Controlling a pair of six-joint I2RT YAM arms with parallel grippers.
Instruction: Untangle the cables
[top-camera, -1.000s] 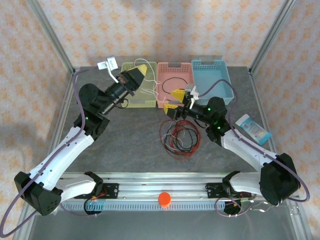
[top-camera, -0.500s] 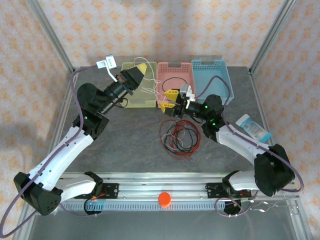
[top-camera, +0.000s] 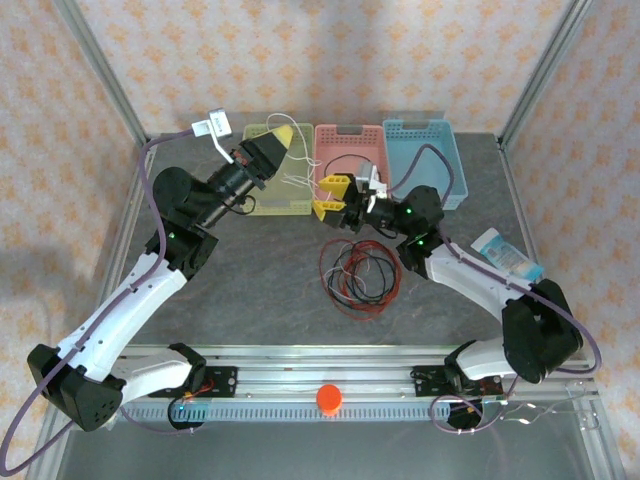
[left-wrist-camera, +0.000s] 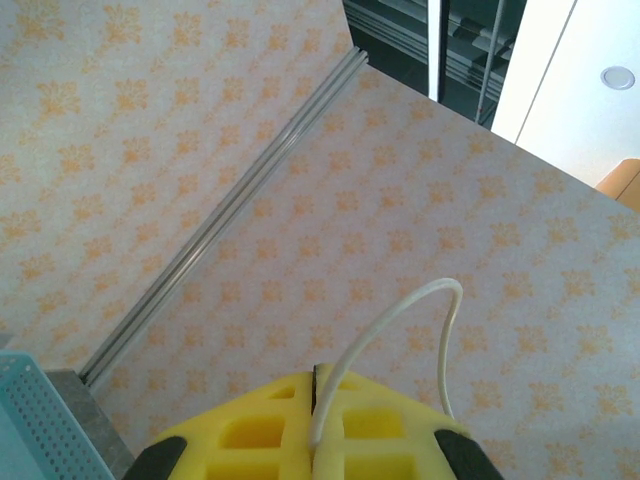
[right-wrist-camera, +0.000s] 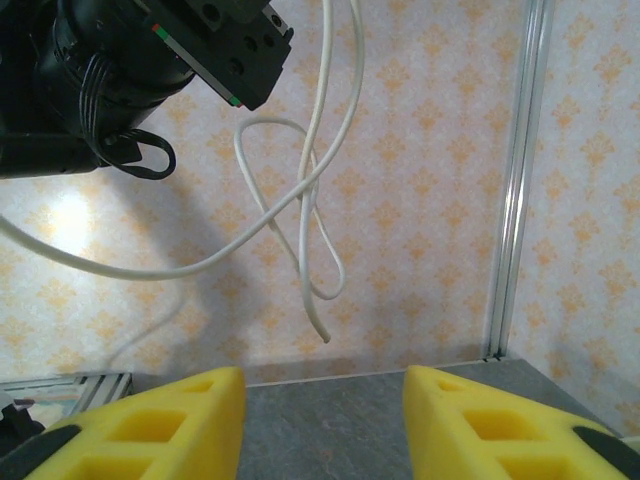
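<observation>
Nearest, on the grey table (top-camera: 250, 290): a tangle of red and black cables (top-camera: 360, 275), lying loose. Just beyond, at the pink basket's (top-camera: 352, 130) front edge: right gripper (top-camera: 330, 195), yellow jaws partly apart, nothing between them. Farther back, over the yellow basket (top-camera: 265, 208): left gripper (top-camera: 283, 135), pinched shut on a white cable (left-wrist-camera: 385, 335) hanging in loops.

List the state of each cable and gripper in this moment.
left gripper, shut on the white cable
white cable, pinched at one end, the rest hanging free in loose loops
right gripper, open, nothing between its fingers
red and black cables, tangled in one coil, lying on the table
</observation>
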